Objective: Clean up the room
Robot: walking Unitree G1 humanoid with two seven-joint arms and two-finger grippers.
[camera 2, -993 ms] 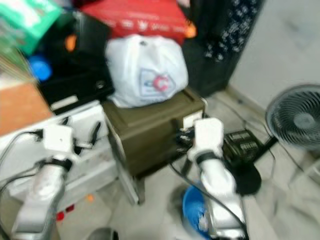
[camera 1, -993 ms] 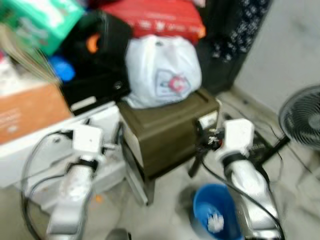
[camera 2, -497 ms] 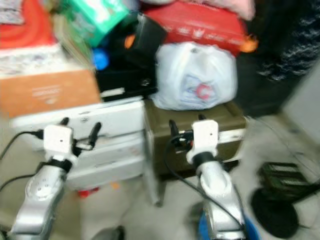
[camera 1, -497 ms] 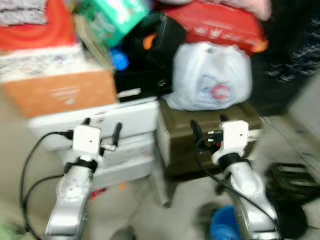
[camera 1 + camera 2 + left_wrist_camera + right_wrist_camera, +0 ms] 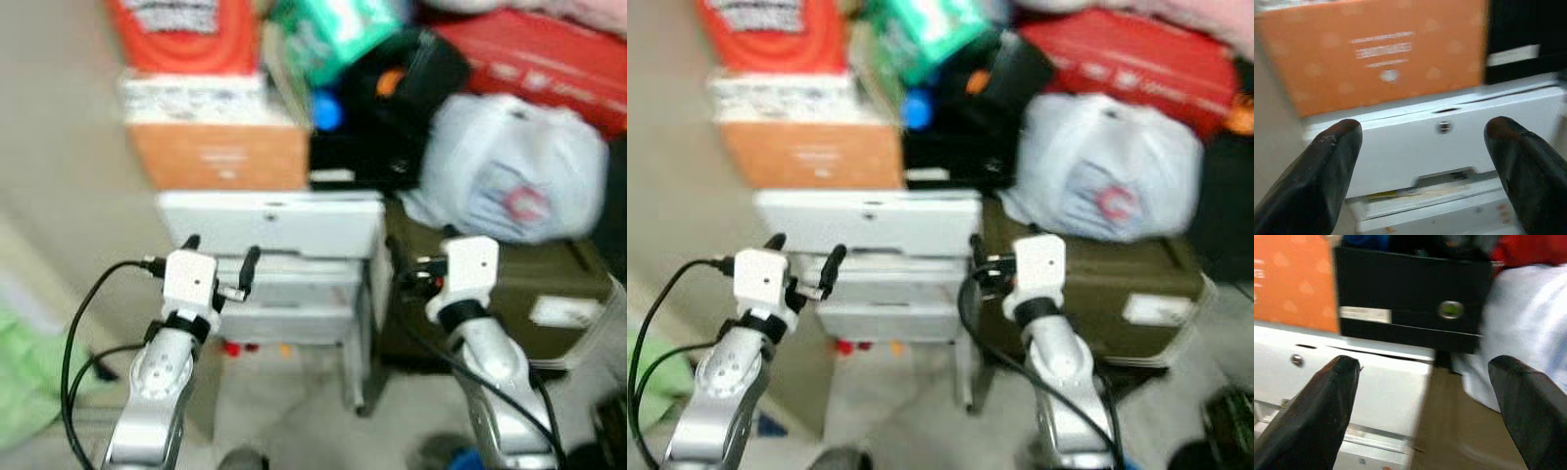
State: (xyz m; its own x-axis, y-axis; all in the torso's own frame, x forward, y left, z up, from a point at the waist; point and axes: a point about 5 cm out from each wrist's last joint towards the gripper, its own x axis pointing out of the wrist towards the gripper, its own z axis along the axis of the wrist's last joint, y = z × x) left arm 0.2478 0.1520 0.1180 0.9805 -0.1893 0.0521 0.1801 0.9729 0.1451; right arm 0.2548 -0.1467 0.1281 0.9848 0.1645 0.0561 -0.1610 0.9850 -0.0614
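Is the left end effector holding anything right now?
No, the left end effector is open with nothing between its fingers, facing the white drawer unit.

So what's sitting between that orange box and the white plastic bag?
In the left eye view, a black case with a black bag piled on it sits between the orange box and the white plastic bag.

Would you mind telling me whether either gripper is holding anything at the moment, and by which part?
Nothing is held. The left gripper and the right gripper are both open and empty, raised in front of the white cabinet.
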